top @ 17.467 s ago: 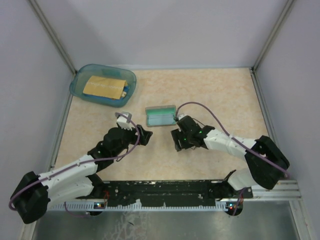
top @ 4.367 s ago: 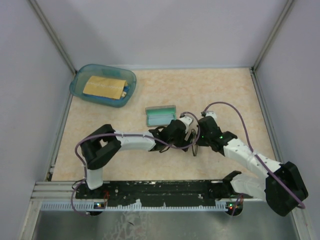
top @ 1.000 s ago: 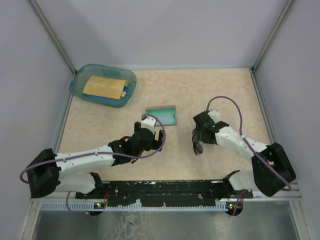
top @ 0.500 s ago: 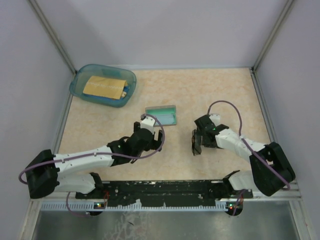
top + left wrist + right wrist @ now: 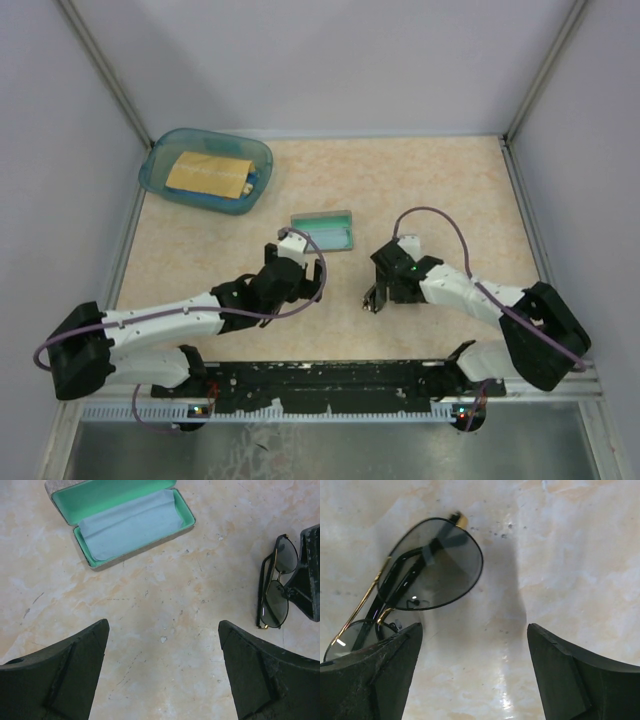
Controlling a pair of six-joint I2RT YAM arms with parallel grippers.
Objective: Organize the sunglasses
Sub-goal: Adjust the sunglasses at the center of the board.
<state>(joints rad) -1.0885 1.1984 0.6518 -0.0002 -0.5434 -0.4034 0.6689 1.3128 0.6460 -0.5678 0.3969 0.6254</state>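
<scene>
Though the top view barely shows them, sunglasses [image 5: 422, 572] lie folded beside the right gripper [image 5: 474, 630], wide open, empty; left gripper [image 5: 162, 627] likewise, facing the open case [image 5: 125, 525].

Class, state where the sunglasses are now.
In the left wrist view, the sunglasses lie at the right, on the table beside the right gripper, right of the case.
</scene>
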